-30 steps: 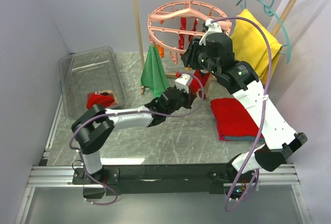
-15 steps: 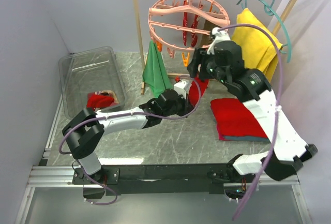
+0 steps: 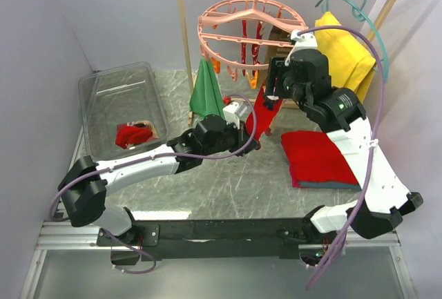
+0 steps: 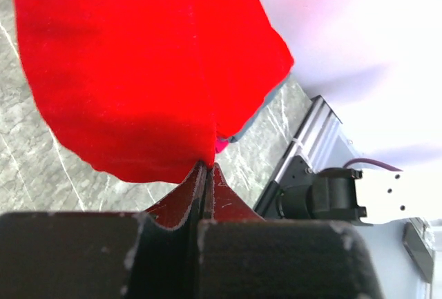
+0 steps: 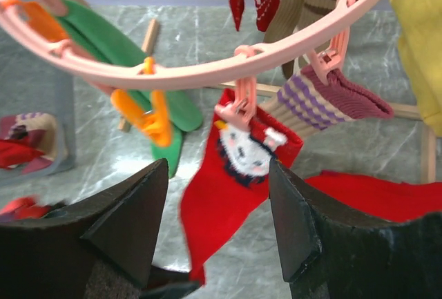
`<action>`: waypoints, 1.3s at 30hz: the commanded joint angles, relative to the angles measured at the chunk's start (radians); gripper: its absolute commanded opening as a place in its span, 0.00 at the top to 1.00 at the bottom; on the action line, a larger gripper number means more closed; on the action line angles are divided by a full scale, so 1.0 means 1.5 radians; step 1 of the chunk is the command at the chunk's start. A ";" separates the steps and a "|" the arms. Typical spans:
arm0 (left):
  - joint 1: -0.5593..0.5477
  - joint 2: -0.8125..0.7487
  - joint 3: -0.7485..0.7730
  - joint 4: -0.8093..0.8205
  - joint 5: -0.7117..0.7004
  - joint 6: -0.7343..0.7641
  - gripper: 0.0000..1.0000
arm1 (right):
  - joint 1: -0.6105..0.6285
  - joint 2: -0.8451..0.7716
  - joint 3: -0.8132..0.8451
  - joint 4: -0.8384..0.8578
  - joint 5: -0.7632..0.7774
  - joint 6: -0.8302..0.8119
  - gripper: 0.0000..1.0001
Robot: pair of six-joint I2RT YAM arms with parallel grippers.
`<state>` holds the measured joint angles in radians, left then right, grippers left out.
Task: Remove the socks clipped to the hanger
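Observation:
The salmon-pink hanger (image 3: 252,19) hangs from the rack rod, with several socks clipped under it. A red sock (image 5: 228,188) with a white face pattern hangs from a pink peg (image 5: 238,105) on the ring (image 5: 207,64). It also shows in the top view (image 3: 266,103). My left gripper (image 3: 253,133) is shut on its lower end, shown in the left wrist view (image 4: 206,166) with red cloth (image 4: 138,71) above the tips. My right gripper (image 5: 217,199) is open just in front of that sock's cuff, below the ring. A tan sock with purple stripes (image 5: 324,99) is clipped beside it.
A green cloth (image 3: 206,95) hangs at the ring's left. A folded red cloth (image 3: 314,157) lies on the table at the right. Yellow cloth (image 3: 342,57) hangs on a teal hanger. A clear bin (image 3: 103,92) at the left holds a red sock (image 3: 133,134). An orange peg (image 5: 148,112) hangs free.
My right gripper has moved right and back from the ring. My left arm has drawn back toward the front, still holding the red sock's lower end.

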<state>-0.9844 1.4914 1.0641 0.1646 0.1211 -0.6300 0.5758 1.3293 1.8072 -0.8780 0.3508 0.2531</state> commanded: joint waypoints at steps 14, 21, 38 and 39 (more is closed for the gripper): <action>-0.004 -0.085 -0.005 -0.044 0.050 0.001 0.99 | -0.070 -0.040 -0.112 0.167 -0.136 -0.063 0.34; -0.003 -0.122 -0.012 -0.057 0.047 -0.003 0.99 | -0.106 -0.058 -0.163 0.231 -0.213 -0.058 0.35; -0.004 -0.183 -0.033 -0.063 0.073 -0.030 0.99 | -0.172 -0.037 -0.200 0.347 -0.405 -0.043 0.37; -0.004 -0.190 -0.035 -0.067 0.072 -0.032 0.99 | -0.174 -0.035 -0.203 0.352 -0.428 -0.037 0.37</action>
<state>-0.9848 1.2697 1.0283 0.0517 0.2005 -0.6567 0.3340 1.2716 1.5162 -0.4458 -0.1841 0.1856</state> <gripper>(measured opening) 0.018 0.639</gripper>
